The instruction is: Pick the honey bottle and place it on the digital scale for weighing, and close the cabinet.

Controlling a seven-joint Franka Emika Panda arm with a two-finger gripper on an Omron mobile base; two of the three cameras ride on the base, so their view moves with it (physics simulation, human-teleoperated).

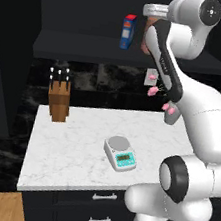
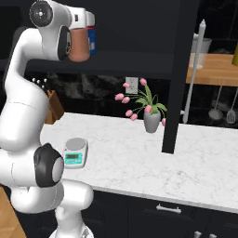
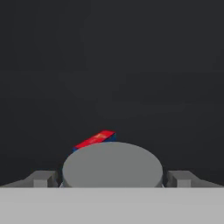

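Note:
The honey bottle, a reddish-brown jar, stands on the shelf of the open black cabinet. Its body is partly hidden behind my arm in the left base view. My gripper hangs over it from above and is open. One fingertip stands on each side of the round grey lid, close to its rim but apart from it. The digital scale lies white and flat on the marble counter with nothing on its plate, and it appears again beside my arm.
A slim blue carton with a red top stands right beside the bottle on the shelf. An open cabinet door juts out over the counter. Also on the counter are a knife block and a vase of pink tulips.

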